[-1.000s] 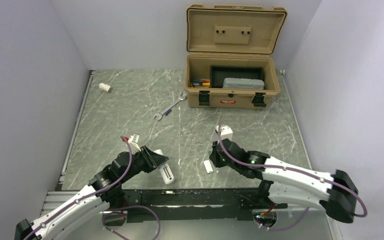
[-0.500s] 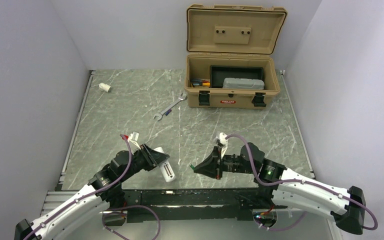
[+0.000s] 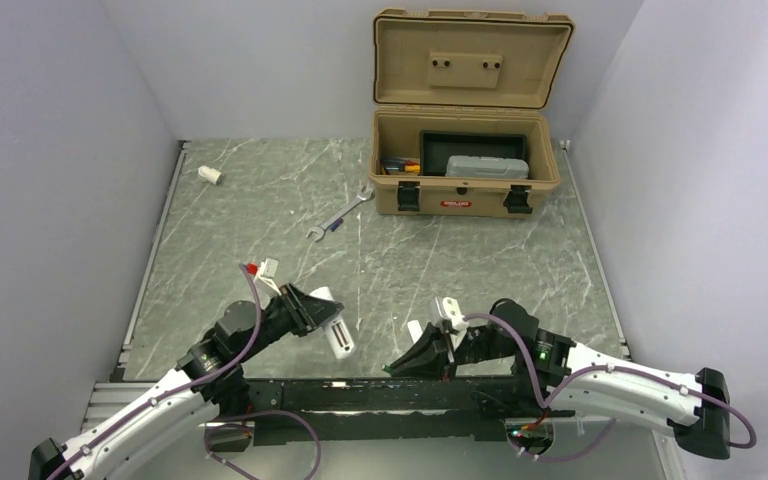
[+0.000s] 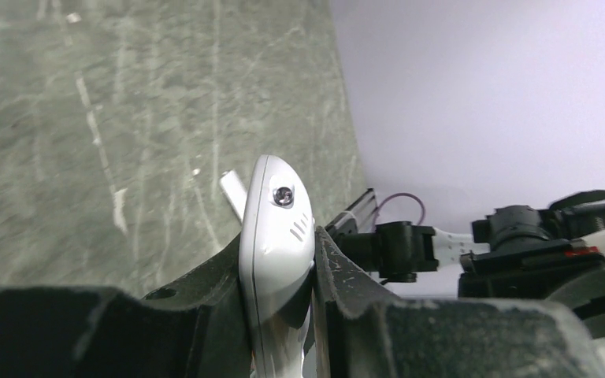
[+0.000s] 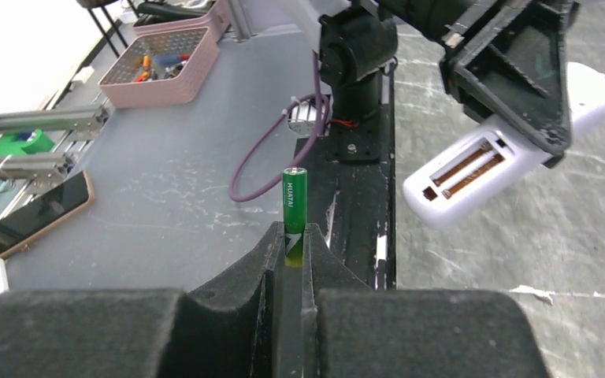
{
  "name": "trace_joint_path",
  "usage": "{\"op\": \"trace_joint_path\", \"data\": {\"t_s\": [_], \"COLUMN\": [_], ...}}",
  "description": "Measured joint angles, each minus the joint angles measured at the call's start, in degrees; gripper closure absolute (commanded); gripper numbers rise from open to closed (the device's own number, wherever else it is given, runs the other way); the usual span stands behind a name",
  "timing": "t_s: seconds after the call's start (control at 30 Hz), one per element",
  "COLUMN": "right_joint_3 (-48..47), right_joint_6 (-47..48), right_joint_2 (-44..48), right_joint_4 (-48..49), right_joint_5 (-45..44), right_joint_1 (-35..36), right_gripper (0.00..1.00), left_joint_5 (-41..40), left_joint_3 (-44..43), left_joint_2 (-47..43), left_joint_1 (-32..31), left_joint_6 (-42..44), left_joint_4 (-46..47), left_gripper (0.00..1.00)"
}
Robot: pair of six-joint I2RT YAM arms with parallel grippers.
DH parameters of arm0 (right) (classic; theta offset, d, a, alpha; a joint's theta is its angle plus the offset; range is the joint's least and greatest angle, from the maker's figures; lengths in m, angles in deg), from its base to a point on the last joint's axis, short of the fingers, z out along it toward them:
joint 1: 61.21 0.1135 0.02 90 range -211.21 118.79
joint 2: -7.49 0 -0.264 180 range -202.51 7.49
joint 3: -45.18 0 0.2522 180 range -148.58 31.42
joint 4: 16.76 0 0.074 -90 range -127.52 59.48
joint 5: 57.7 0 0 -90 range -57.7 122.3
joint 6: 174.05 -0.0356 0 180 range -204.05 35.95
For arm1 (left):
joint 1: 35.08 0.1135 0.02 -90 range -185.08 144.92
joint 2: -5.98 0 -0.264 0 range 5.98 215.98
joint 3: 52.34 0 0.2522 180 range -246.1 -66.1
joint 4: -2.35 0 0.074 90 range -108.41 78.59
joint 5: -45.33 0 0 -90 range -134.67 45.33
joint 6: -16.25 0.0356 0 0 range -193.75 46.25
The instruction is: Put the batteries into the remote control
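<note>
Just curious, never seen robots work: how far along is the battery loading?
Done: the slim white plastic remote has its battery bay open, both slots empty. In hand: the left gripper clamps the remote; the right gripper holds one green cylindrical battery. Left: filling both slots.

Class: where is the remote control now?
Top view, lower left: the remote control is clamped in the left gripper, left of the right gripper holding a battery.

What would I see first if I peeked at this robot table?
A little green battery sticks up from the right claw, down in front. Beside it, the left claw holds the white remote, its back open and empty. At the back sits an open tan toolbox.
</note>
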Motion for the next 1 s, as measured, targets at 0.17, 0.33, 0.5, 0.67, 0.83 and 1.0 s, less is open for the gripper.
{"op": "trace_joint_path", "data": {"t_s": [0.17,0.33,0.5,0.67,0.83,1.0], "right_joint_3": [-0.02,-2.8,-8.61,-14.01,-15.37,-15.45], "right_joint_6": [3.21,2.47,-1.42,-3.8,-6.43,-8.35], "right_joint_2": [0.35,-5.53,-13.51,-18.03,-19.78,-21.35], "right_joint_4": [0.04,-0.81,-2.47,-2.99,-2.97,-3.21], "right_joint_5": [-3.28,-11.93,-24.83,-36.11,-43.54,-46.9], "right_joint_1": [4.24,7.61,10.25,12.81,13.29,13.7], "right_gripper": [1.0,1.0,1.0,1.0,1.0,1.0], "left_joint_5": [2.19,4.33,4.94,4.94,4.92,5.38], "left_joint_3": [0.0,0.09,2.01,4.2,4.22,5.95], "left_joint_2": [-0.07,-0.02,0.83,3.52,4.26,3.37], "left_joint_1": [0.0,0.04,0.04,0.09,0.09,0.09], "left_joint_6": [1.7,3.32,3.23,2.56,2.45,3.39], "left_joint_4": [6.16,11.41,19.61,24.55,26.45,32.06], "left_gripper": [1.0,1.0,1.0,1.0,1.0,1.0]}}
